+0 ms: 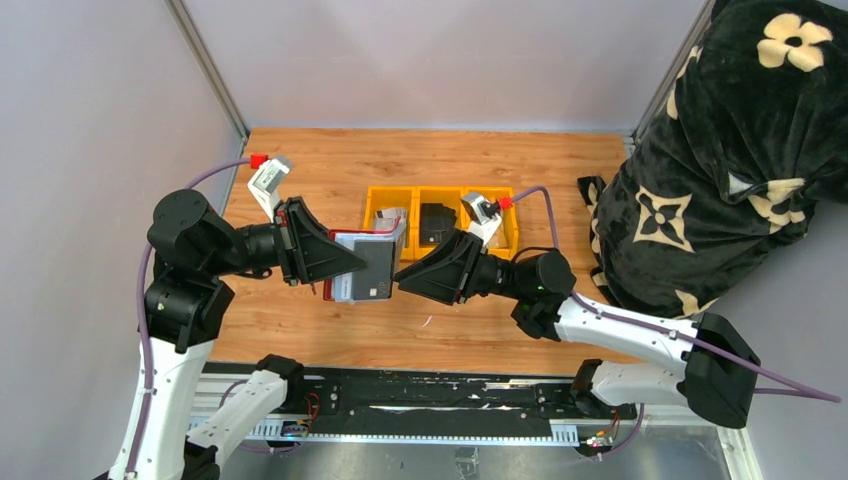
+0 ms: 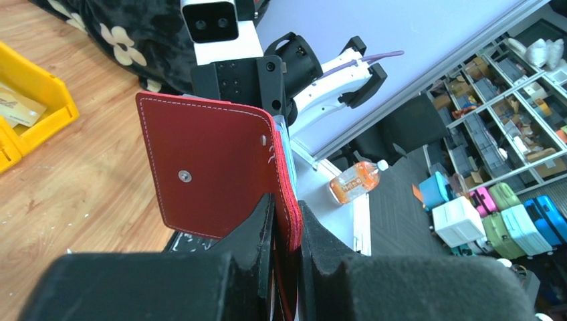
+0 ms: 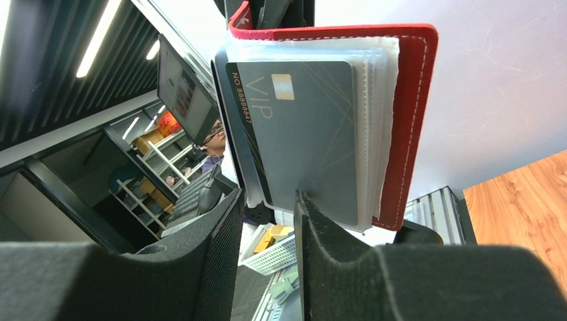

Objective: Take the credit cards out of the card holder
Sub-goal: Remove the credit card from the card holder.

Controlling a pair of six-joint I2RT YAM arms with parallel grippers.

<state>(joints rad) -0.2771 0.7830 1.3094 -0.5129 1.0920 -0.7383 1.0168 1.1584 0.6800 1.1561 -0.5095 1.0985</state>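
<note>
Wooden table point(image 1: 300, 330) carries yellow bins point(image 1: 378, 200); one holds a tan card point(image 2: 17, 110), so some cards look to be out already. Above the table, the red holder point(image 2: 214, 167) hangs open, its edge pinched in the closed left claw point(image 2: 286, 204). At least one grey card point(image 3: 301, 134) sits in its clear sleeves, so work remains. Right claw point(image 3: 269, 197) stands partly open, gripping nothing, with the grey card's free edge between its fingertips.

White arms point(image 1: 165, 390) have black joints point(image 1: 185, 225), purple cables point(image 1: 215, 172) and red connectors point(image 1: 258, 160).
</note>
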